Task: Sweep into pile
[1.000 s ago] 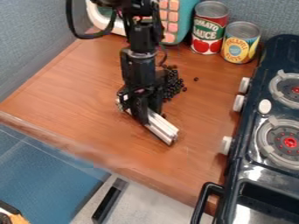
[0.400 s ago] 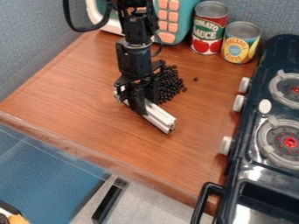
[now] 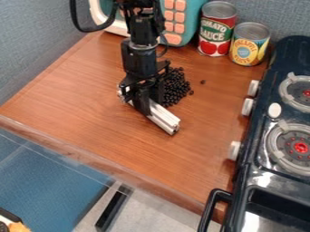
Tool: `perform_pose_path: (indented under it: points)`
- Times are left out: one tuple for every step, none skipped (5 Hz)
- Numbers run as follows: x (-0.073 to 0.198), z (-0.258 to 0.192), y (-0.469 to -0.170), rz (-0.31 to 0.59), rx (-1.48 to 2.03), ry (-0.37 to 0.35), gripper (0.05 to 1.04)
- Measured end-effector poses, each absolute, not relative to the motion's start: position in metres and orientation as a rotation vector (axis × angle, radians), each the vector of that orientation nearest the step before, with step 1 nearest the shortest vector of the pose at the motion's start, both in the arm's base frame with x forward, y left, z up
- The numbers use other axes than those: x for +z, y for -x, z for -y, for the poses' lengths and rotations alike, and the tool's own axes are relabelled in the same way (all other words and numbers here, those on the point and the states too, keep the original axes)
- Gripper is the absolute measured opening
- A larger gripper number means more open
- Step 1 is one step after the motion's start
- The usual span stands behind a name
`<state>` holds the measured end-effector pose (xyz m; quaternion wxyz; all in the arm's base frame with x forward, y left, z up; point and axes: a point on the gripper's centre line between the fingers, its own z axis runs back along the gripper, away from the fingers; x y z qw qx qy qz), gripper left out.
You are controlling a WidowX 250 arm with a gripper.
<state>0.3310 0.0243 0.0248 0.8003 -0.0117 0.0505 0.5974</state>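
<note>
In the camera view, we see the fingers (image 3: 144,105) closed around a pale bar (image 3: 162,118), clamping it near its far-left end. From them, its long axis slants down to the right, towards us, with most of the bar sticking out on that side.

Just to the right of the fingers and a little beyond lie the beads (image 3: 176,88), heaped on the table (image 3: 91,90) off the bar's far-right face. We have only this one arm for the work. A loose bead (image 3: 203,82) sits farther right, apart from the heap, so a straight push from here would likely send the heap towards it, and on towards the cans. To draw it in, we judge the bar should go round to its outer side and sweep back; too quick a stroke could scatter more.

Farther right of the fingers stands the stove (image 3: 293,113). Beyond the beads are a red can (image 3: 216,34) and a yellow can (image 3: 248,47), both with printed labels.
</note>
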Motion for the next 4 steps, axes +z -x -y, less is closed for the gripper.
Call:
perform_pose_path:
  points:
    - [0.037,-0.030,-0.346,-0.061,1.276,0.049,0.368]
    - [0.084,-0.035,-0.358,0.036,1.273,0.088,0.368]
    - [0.114,-0.046,-0.359,0.048,1.218,0.050,0.368]
    - [0.107,-0.084,-0.352,0.042,1.140,-0.045,0.368]
